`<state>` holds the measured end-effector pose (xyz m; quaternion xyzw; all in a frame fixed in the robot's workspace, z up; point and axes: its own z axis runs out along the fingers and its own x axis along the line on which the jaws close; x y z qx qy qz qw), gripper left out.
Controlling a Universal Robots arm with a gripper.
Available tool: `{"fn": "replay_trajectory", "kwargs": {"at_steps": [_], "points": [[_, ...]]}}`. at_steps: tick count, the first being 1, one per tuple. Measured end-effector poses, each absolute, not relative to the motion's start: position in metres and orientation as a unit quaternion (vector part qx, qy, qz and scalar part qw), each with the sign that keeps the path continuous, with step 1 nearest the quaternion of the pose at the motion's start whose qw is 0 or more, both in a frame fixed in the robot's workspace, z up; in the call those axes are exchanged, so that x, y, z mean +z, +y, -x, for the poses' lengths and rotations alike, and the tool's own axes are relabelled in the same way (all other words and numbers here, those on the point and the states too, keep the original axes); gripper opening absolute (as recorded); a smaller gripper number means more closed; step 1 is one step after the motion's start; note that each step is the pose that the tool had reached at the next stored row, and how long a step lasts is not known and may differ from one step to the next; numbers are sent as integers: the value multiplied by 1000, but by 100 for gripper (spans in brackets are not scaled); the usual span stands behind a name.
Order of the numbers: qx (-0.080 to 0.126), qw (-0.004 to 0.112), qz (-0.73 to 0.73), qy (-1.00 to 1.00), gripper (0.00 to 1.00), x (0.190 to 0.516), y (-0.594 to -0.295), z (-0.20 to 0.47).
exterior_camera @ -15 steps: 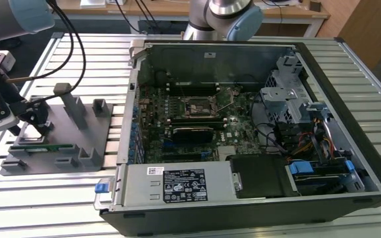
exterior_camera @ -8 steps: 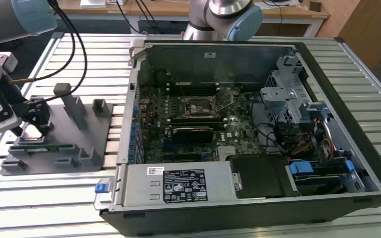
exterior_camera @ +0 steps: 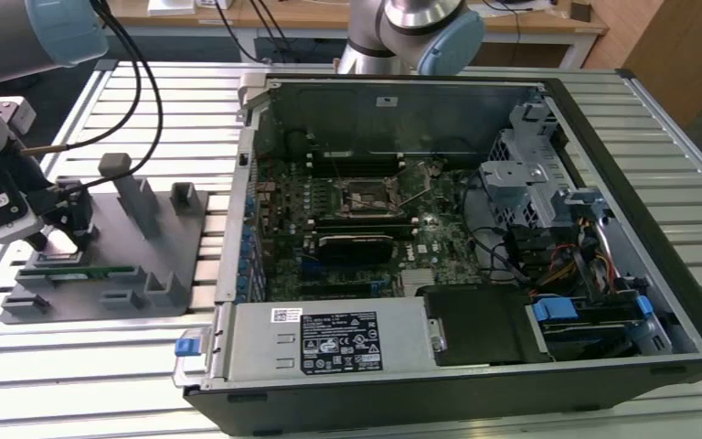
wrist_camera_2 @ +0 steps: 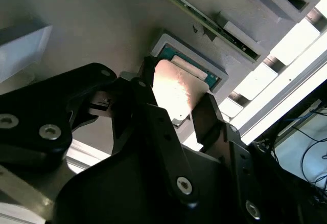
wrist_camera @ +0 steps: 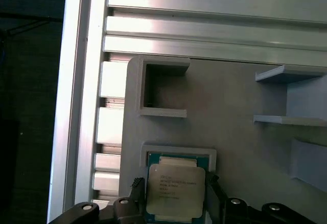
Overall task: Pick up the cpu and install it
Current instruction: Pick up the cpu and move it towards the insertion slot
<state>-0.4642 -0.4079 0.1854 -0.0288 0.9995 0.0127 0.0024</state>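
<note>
The cpu, a flat square chip with a shiny silver top on a green rim, lies in a square grey recess of the fixture plate. My gripper stands over it, its black fingers closing on two opposite edges. In the second wrist view the cpu sits between the same fingers of the gripper. In the exterior view the gripper is low over the plate, at that view's left.
An open computer case lies at the exterior view's right, its motherboard socket near the middle. A long green memory stick and several grey fixture blocks are on the plate. The table is of slatted aluminium.
</note>
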Motion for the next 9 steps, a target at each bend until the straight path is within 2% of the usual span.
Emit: {"fn": "replay_trajectory", "kwargs": {"at_steps": [1, 9], "points": [[13, 2, 29, 1000, 55, 186, -408, 464], [12, 2, 29, 1000, 53, 185, -407, 464]]}}
